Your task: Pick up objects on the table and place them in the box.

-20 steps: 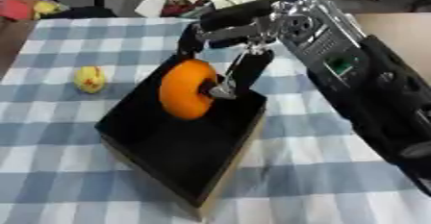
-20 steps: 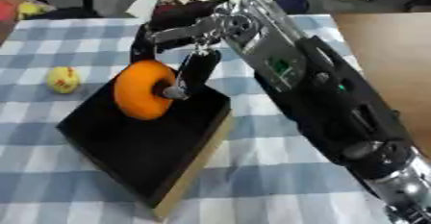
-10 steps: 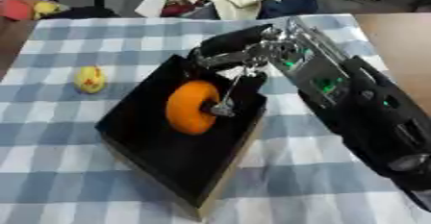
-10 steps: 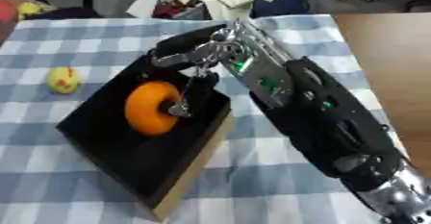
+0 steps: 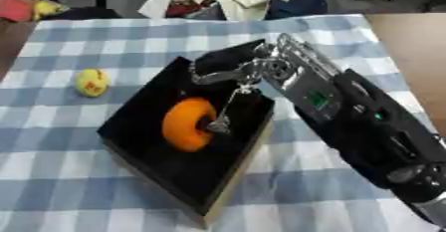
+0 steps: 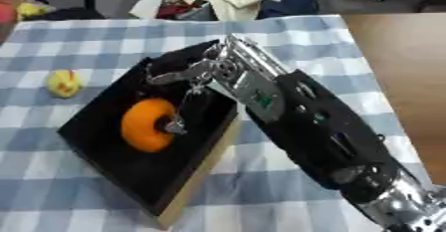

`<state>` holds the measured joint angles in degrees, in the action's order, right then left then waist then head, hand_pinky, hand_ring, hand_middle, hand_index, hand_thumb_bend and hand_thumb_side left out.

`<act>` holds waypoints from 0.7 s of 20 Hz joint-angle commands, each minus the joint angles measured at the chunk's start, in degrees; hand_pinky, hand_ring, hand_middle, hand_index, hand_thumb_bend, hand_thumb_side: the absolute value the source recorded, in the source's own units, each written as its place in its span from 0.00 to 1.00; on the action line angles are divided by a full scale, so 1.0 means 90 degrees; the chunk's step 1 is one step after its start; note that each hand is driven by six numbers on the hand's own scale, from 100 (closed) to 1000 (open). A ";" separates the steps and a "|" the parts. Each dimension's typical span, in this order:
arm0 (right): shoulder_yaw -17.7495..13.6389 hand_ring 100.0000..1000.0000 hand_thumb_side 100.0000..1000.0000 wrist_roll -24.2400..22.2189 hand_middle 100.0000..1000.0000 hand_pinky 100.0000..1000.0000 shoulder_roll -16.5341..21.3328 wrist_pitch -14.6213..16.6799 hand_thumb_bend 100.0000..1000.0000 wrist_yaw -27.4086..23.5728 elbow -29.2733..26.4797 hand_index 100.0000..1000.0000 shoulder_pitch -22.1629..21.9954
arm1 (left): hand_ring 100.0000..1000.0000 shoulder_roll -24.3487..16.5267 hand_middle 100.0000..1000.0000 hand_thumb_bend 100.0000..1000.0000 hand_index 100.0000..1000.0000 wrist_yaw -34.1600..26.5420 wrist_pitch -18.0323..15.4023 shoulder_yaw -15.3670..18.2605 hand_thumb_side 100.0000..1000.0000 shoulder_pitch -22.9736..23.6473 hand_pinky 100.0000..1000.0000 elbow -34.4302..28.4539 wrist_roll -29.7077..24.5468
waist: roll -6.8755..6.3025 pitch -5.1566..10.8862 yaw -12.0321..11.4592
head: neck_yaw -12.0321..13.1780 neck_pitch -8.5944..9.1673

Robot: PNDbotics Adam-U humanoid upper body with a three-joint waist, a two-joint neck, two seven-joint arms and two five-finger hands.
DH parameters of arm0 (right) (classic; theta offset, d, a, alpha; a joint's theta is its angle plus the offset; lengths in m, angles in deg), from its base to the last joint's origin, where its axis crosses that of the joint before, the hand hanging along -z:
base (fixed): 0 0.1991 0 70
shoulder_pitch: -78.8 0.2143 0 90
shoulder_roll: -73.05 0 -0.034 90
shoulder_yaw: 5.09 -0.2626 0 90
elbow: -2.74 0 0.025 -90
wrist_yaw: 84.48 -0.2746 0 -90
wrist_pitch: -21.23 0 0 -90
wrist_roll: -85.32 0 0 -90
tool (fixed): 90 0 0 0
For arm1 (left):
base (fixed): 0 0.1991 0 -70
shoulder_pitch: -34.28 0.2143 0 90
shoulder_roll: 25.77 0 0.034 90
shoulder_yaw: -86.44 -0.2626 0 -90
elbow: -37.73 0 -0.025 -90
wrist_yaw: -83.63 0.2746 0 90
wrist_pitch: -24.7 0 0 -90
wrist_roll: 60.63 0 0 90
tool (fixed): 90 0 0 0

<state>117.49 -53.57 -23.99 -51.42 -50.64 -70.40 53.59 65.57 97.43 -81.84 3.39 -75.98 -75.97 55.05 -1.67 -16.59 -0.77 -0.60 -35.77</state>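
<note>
While my right hand (image 5: 228, 79) reached down into the black box (image 5: 148, 146), its fingers were curled and pinching the round orange object (image 5: 187, 124), one fingertip pressing on its side. That object was held just above the box floor, inside the walls, toward the side nearer the yellow ball. I judged this to be the placing step, nearly finished: the object was down in the box but not yet let go. The next move, as I read it, called for spreading the fingers to free it, then lifting my arm straight up so as not to catch the box wall or drag the object back out. After that, the small yellow ball (image 5: 91, 82) was the one to fetch; it lay on the checked cloth of the worktop (image 5: 331, 211), apart from the box on its far left side. By my count: one box, one orange object, one yellow ball. My left hand showed nowhere.
</note>
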 commanded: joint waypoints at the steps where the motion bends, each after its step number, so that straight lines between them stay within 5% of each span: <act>1: 0.0043 0.79 0.31 -0.0342 0.69 0.80 -0.0042 0.0572 0.00 0.0152 0.0075 0.74 0.0095 | 0.52 -0.0114 0.47 0.01 0.68 -0.0017 -0.0011 0.0016 0.81 -0.0093 0.39 -0.0099 -0.0028 | -0.0011 0.0142 -0.0024 | -0.0008 -0.0034; 7: 0.0105 0.83 0.63 -0.0342 0.77 0.82 -0.0140 0.1075 0.01 0.0556 0.0207 0.81 0.0133 | 0.52 -0.0104 0.47 0.01 0.68 -0.0017 -0.0011 0.0013 0.81 -0.0102 0.39 -0.0099 -0.0033 | -0.0005 0.0137 -0.0033 | -0.0020 -0.0049; 11: 0.0096 0.86 0.70 -0.0342 0.82 0.84 -0.0208 0.1432 0.15 0.1020 0.0298 0.84 0.0167 | 0.52 -0.0101 0.47 0.01 0.68 -0.0016 -0.0010 0.0015 0.81 -0.0098 0.39 -0.0099 -0.0034 | -0.0010 0.0137 -0.0039 | -0.0022 -0.0017; 14: 0.0023 0.89 0.87 -0.0342 0.87 0.86 -0.0234 0.1594 0.37 0.1296 0.0316 0.89 0.0216 | 0.52 -0.0100 0.47 0.01 0.68 -0.0015 -0.0010 0.0018 0.81 -0.0095 0.39 -0.0099 -0.0032 | -0.0010 0.0139 -0.0037 | -0.0036 -0.0013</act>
<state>118.60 -48.34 -26.10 -46.19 -40.19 -67.24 54.01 65.58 97.43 -81.93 3.39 -76.09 -75.97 54.92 -1.64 -16.59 -1.04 -0.71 -35.98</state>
